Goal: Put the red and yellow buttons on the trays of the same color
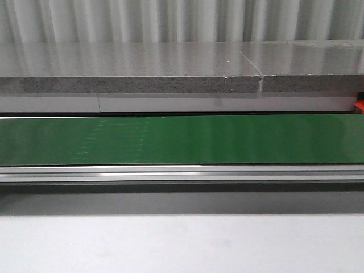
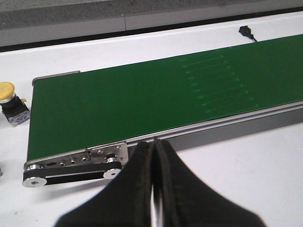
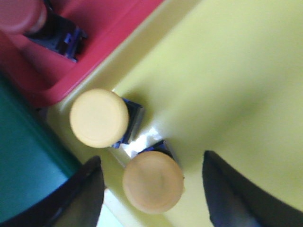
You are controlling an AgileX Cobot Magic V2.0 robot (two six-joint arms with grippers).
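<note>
Closest to the right wrist camera, the right gripper [image 3: 152,187] hangs with its dark fingers [image 3: 87,191] spread wide, and a yellow button [image 3: 153,181] sits between them, untouched by either finger as far as the view shows. Just beside it stands a second yellow button [image 3: 99,117], its cap paler, with a dark blue base showing at its edge. Both rest on the yellow tray [image 3: 227,80]. Touching that tray's rim lies the red tray [image 3: 111,33], and in it a red button [image 3: 18,15] sits at the picture's corner, partly cut off. No writing or label can be read on any of them. Over on the left wrist view, the left gripper [image 2: 155,156] has its black fingers pressed together, holding nothing, above a white table [image 2: 246,165] near the metal end of the green conveyor belt [image 2: 142,99]. A third yellow button [image 2: 11,102] stands upright on the table just beyond the belt's end, apart from it. A small black object [image 2: 246,31] lies on the white surface across the belt. From the front, the belt runs level across the scene, with a grey speckled ledge [image 1: 131,77] behind it and pale corrugated wall panels [image 1: 170,20] above that.
</note>
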